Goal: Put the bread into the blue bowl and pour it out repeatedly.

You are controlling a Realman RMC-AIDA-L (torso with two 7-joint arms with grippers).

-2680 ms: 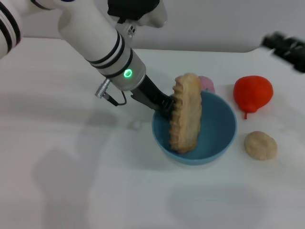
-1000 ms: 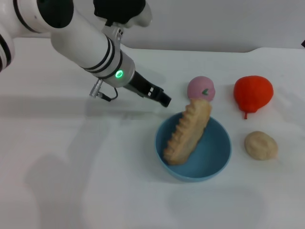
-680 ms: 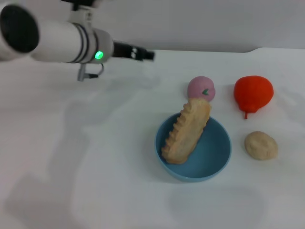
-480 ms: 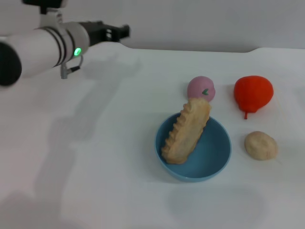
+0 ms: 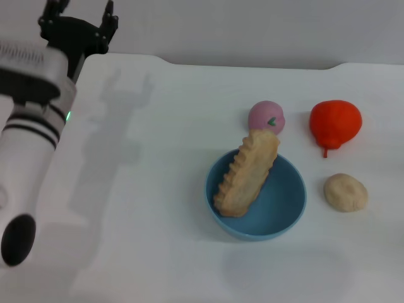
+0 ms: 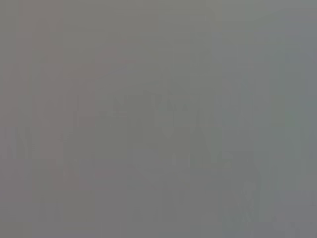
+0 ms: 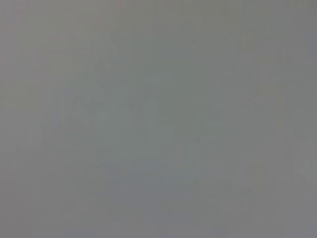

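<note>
The bread (image 5: 246, 173), a long ridged loaf, leans slantwise inside the blue bowl (image 5: 284, 211) in the head view, its upper end resting over the far rim. My left gripper (image 5: 81, 14) is raised at the far left corner of the table, far from the bowl, open with nothing between its black fingers. The right gripper does not show in any view. Both wrist views show only flat grey.
A pink ball (image 5: 266, 117) sits just behind the bowl. A red fruit-shaped toy (image 5: 335, 123) lies at the back right, and a small round beige bun (image 5: 345, 192) lies right of the bowl. The white table (image 5: 145, 208) stretches left of the bowl.
My left gripper let go of the bread, which settled slanting in the bowl. The arm then swung away left and back to the far left corner.
</note>
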